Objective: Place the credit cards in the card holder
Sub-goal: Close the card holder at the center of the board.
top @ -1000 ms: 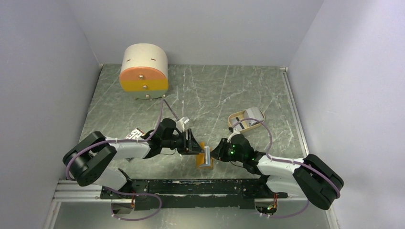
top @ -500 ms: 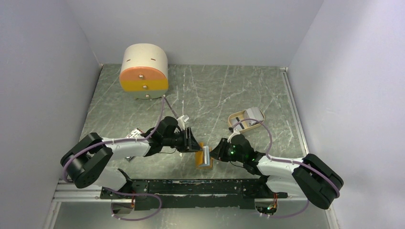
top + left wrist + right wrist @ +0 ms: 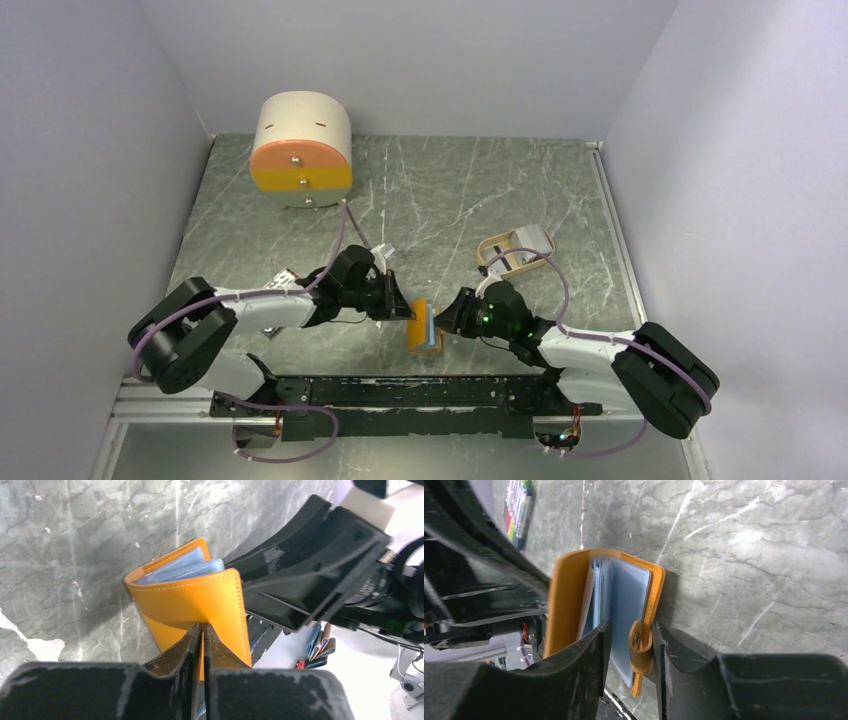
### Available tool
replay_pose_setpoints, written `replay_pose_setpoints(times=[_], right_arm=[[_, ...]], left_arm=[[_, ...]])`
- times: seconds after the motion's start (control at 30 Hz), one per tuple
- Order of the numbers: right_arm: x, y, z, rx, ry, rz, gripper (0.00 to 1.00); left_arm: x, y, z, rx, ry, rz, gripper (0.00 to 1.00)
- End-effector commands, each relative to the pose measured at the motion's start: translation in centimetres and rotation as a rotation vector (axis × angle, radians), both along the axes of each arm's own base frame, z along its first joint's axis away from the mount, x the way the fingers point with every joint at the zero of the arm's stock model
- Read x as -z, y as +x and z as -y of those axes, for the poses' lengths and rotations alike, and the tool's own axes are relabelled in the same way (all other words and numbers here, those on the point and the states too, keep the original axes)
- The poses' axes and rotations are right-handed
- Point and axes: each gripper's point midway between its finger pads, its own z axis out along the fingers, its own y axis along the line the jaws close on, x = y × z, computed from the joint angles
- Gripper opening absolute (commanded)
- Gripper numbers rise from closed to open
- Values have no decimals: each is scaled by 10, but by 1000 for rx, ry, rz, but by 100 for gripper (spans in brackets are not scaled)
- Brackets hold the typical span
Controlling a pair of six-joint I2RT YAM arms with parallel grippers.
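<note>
The orange card holder (image 3: 424,328) stands on edge on the table between my two grippers, its covers partly apart with pale blue sleeves (image 3: 180,569) showing inside. My left gripper (image 3: 201,628) is shut, its tips against the outer face of one orange cover (image 3: 195,600). My right gripper (image 3: 631,632) is open, and its fingers straddle the other cover, a blue sleeve and the snap tab (image 3: 642,651). I cannot make out any card among the sleeves. Two pale credit cards (image 3: 530,240) lie in a tan oval tray behind my right arm.
The tan oval tray (image 3: 487,248) sits right of centre. A round cream-and-orange drawer box (image 3: 302,150) stands at the back left. A small multicoloured pack (image 3: 285,278) lies by my left forearm. A black rail (image 3: 400,390) runs along the near edge.
My left gripper has shut, its tips against the holder's cover. The grey card that stood up from the holder no longer shows. My right gripper's jaws have widened.
</note>
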Motion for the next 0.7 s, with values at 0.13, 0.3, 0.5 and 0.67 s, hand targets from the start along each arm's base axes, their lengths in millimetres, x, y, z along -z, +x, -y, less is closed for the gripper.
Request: replay_pose_setpoints(times=[0.13, 0.3, 0.5, 0.67], right_arm=[[-20, 0, -7, 4, 110, 17, 43], [-24, -2, -8, -1, 130, 19, 40], [-31, -1, -9, -6, 153, 31, 49], [-37, -3, -11, 3, 202, 11, 58]], left_arm=[[14, 2, 9, 39, 37, -15, 14], [23, 2, 7, 34, 64, -24, 17], [32, 0, 9, 49, 83, -36, 21], [37, -2, 11, 59, 102, -46, 23]])
